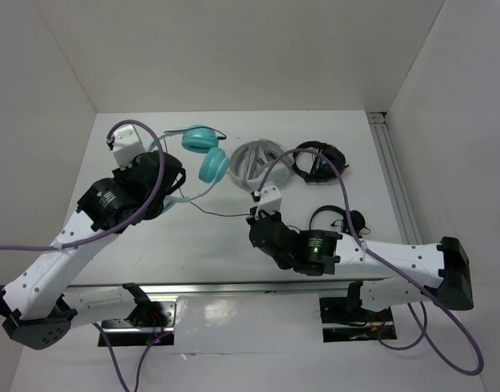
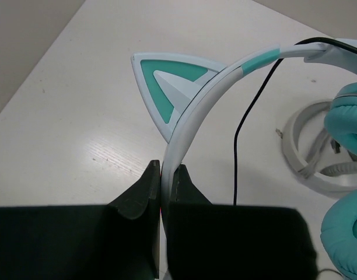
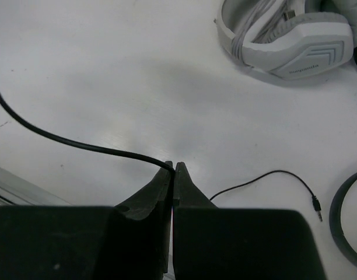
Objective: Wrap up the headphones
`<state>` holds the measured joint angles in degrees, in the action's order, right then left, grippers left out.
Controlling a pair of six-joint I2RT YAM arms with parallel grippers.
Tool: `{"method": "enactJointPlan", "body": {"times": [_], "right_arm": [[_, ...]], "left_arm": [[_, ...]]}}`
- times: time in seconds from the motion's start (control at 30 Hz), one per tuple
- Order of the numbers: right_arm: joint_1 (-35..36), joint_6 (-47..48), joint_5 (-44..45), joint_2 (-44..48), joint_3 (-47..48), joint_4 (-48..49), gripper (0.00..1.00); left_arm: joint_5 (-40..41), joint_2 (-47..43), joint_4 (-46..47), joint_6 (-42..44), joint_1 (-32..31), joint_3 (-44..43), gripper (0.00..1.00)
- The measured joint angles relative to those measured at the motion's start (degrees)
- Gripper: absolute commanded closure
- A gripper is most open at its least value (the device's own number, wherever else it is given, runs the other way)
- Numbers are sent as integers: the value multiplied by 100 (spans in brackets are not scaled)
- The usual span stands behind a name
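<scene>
Teal headphones (image 1: pixel 205 151) hang in the air over the left of the counter (image 1: pixel 201 245). Their cat-ear headband (image 2: pixel 190 111) is clamped edge-on between the closed left jaws. The black cable (image 3: pixel 50 137) trails across the counter to the right jaws, which are shut on it at the tips. Grey-white headphones (image 1: pixel 254 163) lie just right of the teal cups, with black headphones (image 1: pixel 319 159) beyond.

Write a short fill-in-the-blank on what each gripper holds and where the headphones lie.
The left gripper is shut on the teal headphones' pale ____.
The right gripper is shut on a thin black ____.
The grey-white headphones lie ____ the teal pair and the black headphones.
Missing words: headband; cable; between.
</scene>
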<state>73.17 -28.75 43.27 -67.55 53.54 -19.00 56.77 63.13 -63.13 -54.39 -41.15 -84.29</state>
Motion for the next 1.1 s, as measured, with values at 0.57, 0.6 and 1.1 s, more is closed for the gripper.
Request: {"method": "enactJointPlan", "body": {"times": [0.57,0.6,1.1], "right_arm": [[444,780,1117,-144,1471,-400,100],[389,909,1121,-155,1508,-400,100],[-529,1906,474,-498,1740,-426,100]], "left_arm": [[-330,1156,203,817,-33,662,100],[-444,1078,334,992,-101,774,100],[-1694,557,1322,2269,-1445,1906,100]]}}
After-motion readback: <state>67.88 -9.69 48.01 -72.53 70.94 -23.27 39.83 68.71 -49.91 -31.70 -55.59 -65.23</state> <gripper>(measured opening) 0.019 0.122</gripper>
